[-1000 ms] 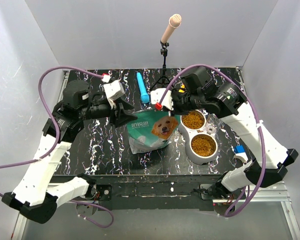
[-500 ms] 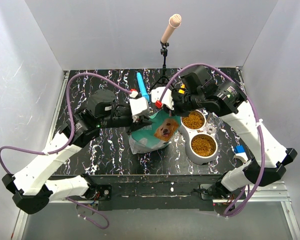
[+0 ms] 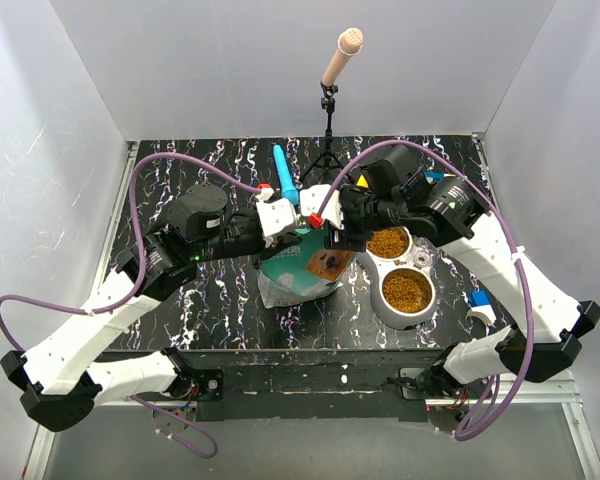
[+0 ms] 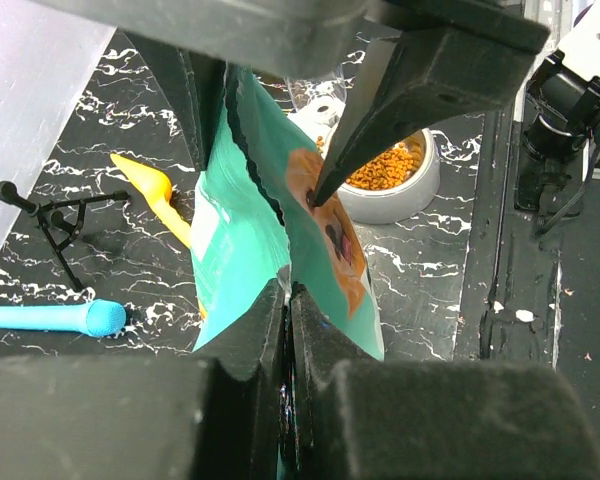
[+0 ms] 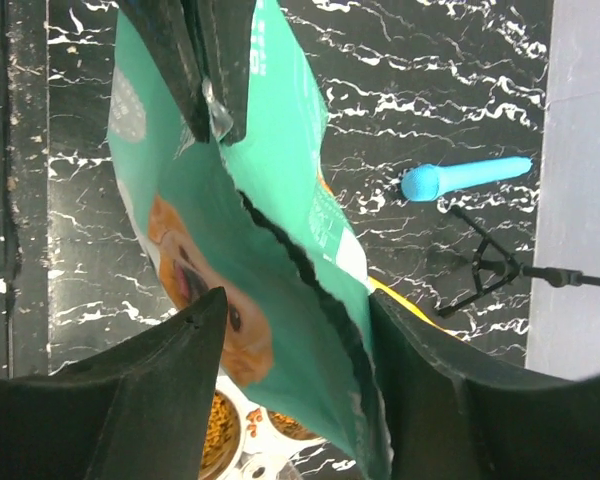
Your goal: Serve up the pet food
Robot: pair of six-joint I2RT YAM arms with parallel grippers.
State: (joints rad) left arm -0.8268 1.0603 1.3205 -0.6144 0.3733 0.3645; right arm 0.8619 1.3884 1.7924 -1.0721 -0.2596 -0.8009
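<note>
The teal bag, printed with a golden dog's face, is held upright on the black marbled surface, just left of the twin bowl of kibble. The left tool is clamped on the bag's jagged top edge. The right tool is spread wide, with the opposite lip between its fingers. The bag's white lettering is too small to read.

Glossy teal plastic-film food bag, smooth white double bowl, shiny black marble-patterned tabletop, dry rough brown kibble
</note>
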